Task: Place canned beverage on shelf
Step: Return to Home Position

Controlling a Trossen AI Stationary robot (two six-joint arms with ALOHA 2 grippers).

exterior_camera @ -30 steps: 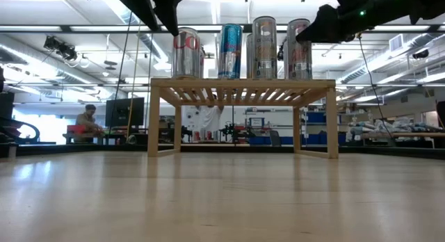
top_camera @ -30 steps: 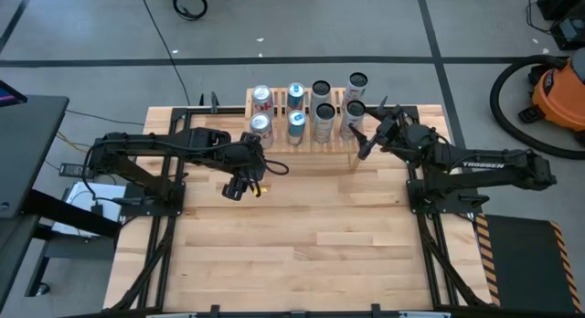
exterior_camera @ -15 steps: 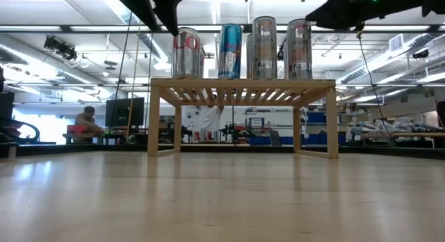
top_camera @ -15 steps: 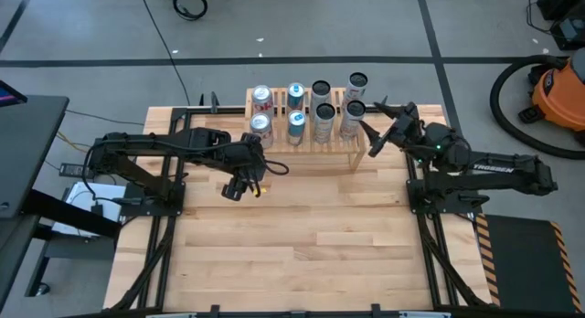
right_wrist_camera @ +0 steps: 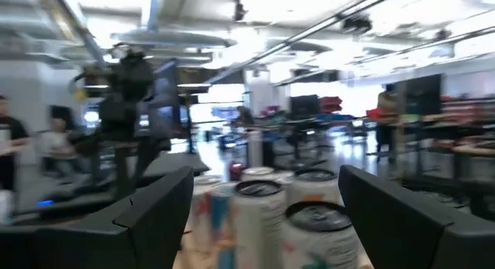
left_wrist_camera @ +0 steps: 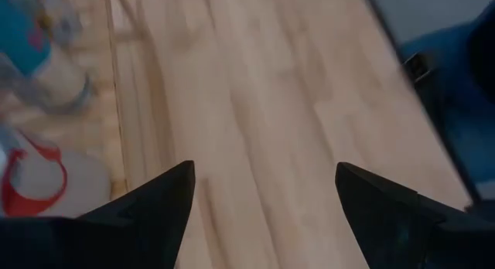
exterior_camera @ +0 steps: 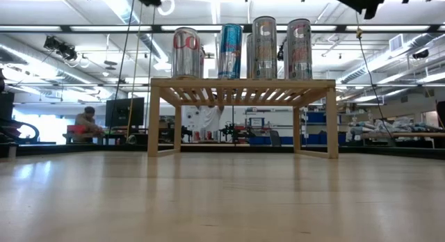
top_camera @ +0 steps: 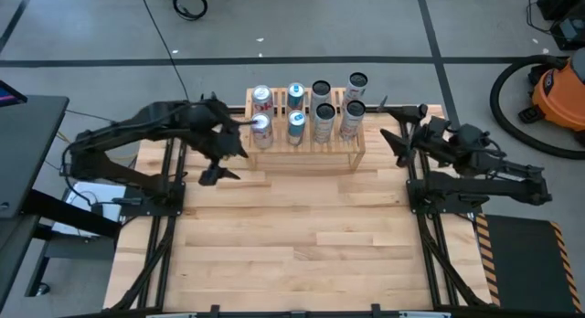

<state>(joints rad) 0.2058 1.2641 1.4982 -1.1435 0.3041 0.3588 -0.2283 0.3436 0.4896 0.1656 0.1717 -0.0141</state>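
The light-wood shelf (top_camera: 307,144) stands on its plank legs (exterior_camera: 154,117) at the table's far edge. Several beverage cans (top_camera: 295,124) stand upright on its slatted top (exterior_camera: 240,81) in two rows. My left gripper (top_camera: 222,164) hangs open above the table just left of the shelf's near left corner, pointing down with nothing between its fingers (left_wrist_camera: 155,207). My right gripper (top_camera: 395,131) is open beside the shelf's right end, raised and pointing toward the cans (right_wrist_camera: 263,203), holding nothing.
Bare wooden tabletop (top_camera: 302,245) stretches from the shelf to the near edge. Both arms' bases stand at the table's left and right sides. An orange vacuum (top_camera: 558,90) sits on the floor at the far right, off the table. People and equipment show in the room behind.
My left gripper has risen and swung from in front of the shelf's left end toward the table's left edge, rolling as it went. My right gripper has drawn back from the rightmost cans toward the right edge, rising and tipping upward. The cans have stayed put.
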